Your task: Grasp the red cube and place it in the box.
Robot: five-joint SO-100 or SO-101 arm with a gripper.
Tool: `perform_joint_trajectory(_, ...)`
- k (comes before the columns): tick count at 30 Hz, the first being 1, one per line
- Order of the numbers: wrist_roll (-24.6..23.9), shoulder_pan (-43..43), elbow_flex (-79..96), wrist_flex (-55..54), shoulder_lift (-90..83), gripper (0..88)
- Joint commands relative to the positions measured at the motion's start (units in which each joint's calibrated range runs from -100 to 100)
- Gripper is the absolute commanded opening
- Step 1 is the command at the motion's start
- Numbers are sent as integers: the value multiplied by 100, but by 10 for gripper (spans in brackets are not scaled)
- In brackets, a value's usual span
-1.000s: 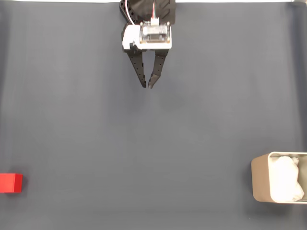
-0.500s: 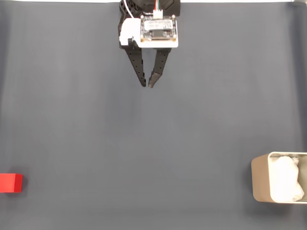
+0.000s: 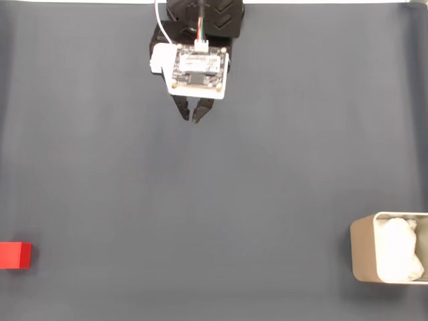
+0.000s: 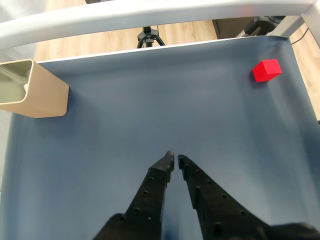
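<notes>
The cube (image 3: 15, 255) lies at the left edge of the table (image 3: 214, 200) in the fixed view, well apart from the box (image 3: 364, 257) at the right edge. The pincer (image 3: 190, 118) hangs near the top, empty, tips nearly pressed together.

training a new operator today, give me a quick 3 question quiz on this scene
1. True or false: the red cube already lies in the box.
2. In the fixed view, the cube sits at which edge? A) left B) right C) top
3. What is the gripper holding?

Key:
1. False; the cube rests on the dark mat, far from the box.
2. A; the box is at the right edge.
3. Nothing; its fingers are nearly closed on empty air in the wrist view.
</notes>
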Motion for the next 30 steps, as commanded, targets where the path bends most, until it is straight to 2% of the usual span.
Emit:
perform_joint_trajectory(1,-63,212,-473,24,196,0)
perform_joint_trajectory(13,-112,1022,-1166,-206,1210,0)
perform_joint_trajectory(30,-49,1967,-1805,-1296,2623,5)
